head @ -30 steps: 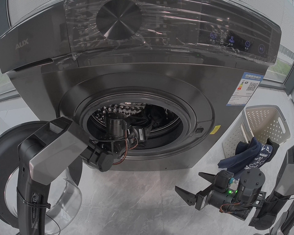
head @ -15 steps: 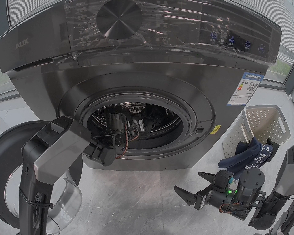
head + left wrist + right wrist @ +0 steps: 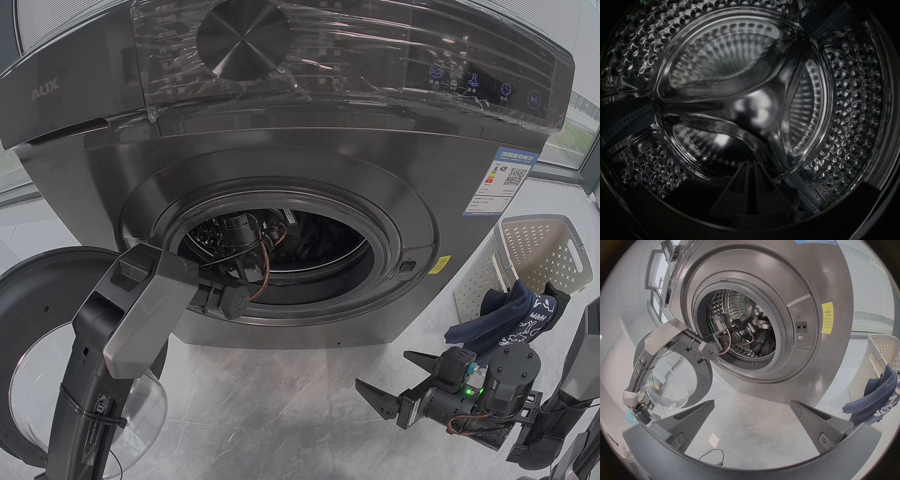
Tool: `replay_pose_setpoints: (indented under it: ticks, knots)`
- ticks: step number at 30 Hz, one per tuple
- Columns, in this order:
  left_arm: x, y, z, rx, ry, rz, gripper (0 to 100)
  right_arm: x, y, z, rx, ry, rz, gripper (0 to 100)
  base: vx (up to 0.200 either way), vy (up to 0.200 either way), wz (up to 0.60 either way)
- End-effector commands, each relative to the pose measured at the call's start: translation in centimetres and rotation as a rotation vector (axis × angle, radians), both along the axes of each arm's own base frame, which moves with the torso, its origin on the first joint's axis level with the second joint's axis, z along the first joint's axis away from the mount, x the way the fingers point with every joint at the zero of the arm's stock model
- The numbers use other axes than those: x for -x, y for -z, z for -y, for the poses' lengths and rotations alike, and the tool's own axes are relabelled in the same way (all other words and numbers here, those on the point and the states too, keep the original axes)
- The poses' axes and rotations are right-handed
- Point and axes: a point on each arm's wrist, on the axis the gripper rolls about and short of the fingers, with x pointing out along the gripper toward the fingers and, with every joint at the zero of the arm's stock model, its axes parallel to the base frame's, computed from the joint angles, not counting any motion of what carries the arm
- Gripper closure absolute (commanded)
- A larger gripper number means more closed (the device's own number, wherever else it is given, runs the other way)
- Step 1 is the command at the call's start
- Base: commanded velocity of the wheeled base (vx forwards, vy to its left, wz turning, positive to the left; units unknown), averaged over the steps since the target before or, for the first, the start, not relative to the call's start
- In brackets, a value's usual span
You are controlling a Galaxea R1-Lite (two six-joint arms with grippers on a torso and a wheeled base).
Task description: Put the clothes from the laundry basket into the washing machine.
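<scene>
**A:** How many clothes do you count?

**B:** One navy blue printed garment [image 3: 509,315], draped on the white perforated plastic laundry basket [image 3: 542,219]. One dark bundle [image 3: 319,240] in the grey front-loading washing machine [image 3: 300,156].

**A:** Grippers?

**B:** My right gripper [image 3: 382,370] gapes wide by the basket. My left gripper [image 3: 752,168] is deep in the dim drum, and its tips seem pressed together.

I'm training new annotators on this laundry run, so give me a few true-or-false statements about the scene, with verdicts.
1. The washing machine door stands open. True.
2. The right pincer grips the navy garment. False: it is open and holds nothing; the garment hangs over the rim of the laundry basket.
3. The left pincer is inside the drum. True.
4. The laundry basket stands on the robot's left. False: it is on the right, beside the machine.
</scene>
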Motion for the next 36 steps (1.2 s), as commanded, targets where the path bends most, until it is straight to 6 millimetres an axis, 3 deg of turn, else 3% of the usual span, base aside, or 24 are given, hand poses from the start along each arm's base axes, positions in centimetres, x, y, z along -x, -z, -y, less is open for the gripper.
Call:
replay_pose_setpoints:
  ticks: [1, 4, 5, 12, 15, 25, 26, 31, 36]
  knots:
    - [-1.0, 1.4, -0.3, 0.000, -0.031, 0.001, 100, 0.0, 0.2, 0.0, 0.004, 0.000, -0.006, 0, 0.000, 0.000, 0.00]
    - [-1.0, 1.6, -0.4, -0.005, -0.033, -0.007, 100, -0.1, 0.2, -0.1, 0.005, 0.000, -0.007, 0, 0.000, 0.000, 0.00]
    - [-1.0, 1.5, -0.4, -0.007, -0.034, -0.005, 0, -0.1, 0.2, -0.1, 0.005, 0.000, -0.007, 0, 0.000, 0.000, 0.00]
    - [0.5, 1.0, -0.3, -0.031, -0.023, -0.053, 0, 0.0, 0.3, 0.0, 0.007, 0.000, -0.009, 0, 0.000, 0.000, 0.00]
    - [2.1, 1.5, 0.0, -0.066, 0.006, -0.097, 0, 0.0, 0.3, 0.0, 0.007, 0.000, -0.009, 0, 0.000, 0.000, 0.00]
    - [12.9, 1.8, 2.6, -0.269, 0.261, -0.142, 0, 0.2, 0.4, 0.2, 0.017, 0.000, -0.018, 0, 0.000, 0.000, 0.00]
    - [14.8, 2.3, 2.7, -0.320, 0.305, -0.140, 0, 0.3, 0.4, 0.3, 0.018, 0.000, -0.020, 0, 0.000, 0.000, 0.00]
    - [20.2, 3.4, 1.6, -0.430, 0.397, -0.175, 0, 0.7, 0.5, 0.7, 0.029, 0.000, -0.030, 0, 0.000, 0.000, 0.00]
    - [23.3, 1.6, -0.9, -0.425, 0.407, -0.162, 0, 1.4, -0.1, 1.4, 0.018, 0.000, -0.018, 0, 0.000, 0.000, 0.00]
